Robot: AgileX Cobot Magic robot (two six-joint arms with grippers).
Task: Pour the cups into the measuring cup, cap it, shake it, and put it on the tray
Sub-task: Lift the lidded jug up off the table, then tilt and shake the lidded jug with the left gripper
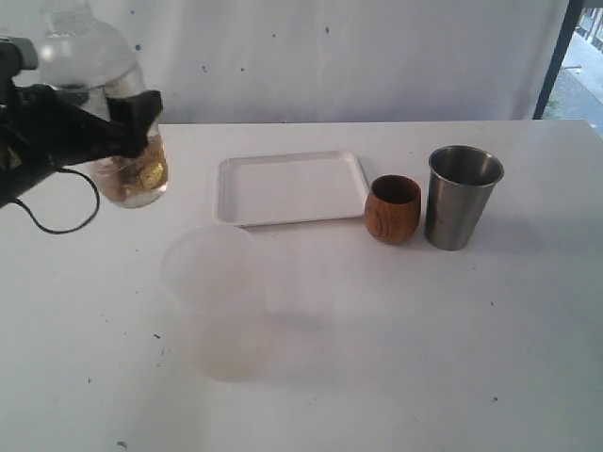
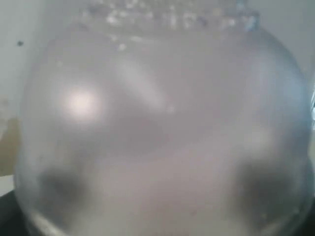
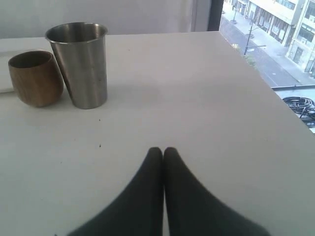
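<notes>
My left gripper [image 1: 127, 127] is shut on the measuring cup [image 1: 104, 94], which it holds in the air at the far left, above the table. The clear cup carries a domed cap, and golden-brown contents lie at its bottom. In the left wrist view the measuring cup [image 2: 162, 123] fills the picture as a blur, with dark fingers [image 2: 54, 184] at its sides. The white tray [image 1: 292, 188] lies at the middle back. The brown wooden cup [image 1: 393, 209] and steel tumbler [image 1: 462, 196] stand side by side to its right. My right gripper [image 3: 163, 150] is shut and holds nothing, high over bare table to the front right of both cups [image 3: 34, 78].
A big frosted plastic tub [image 1: 217, 301] stands in front of the tray, left of centre. A black cable [image 1: 57, 217] hangs below my left arm. The table's right edge [image 3: 275, 93] runs beside a window.
</notes>
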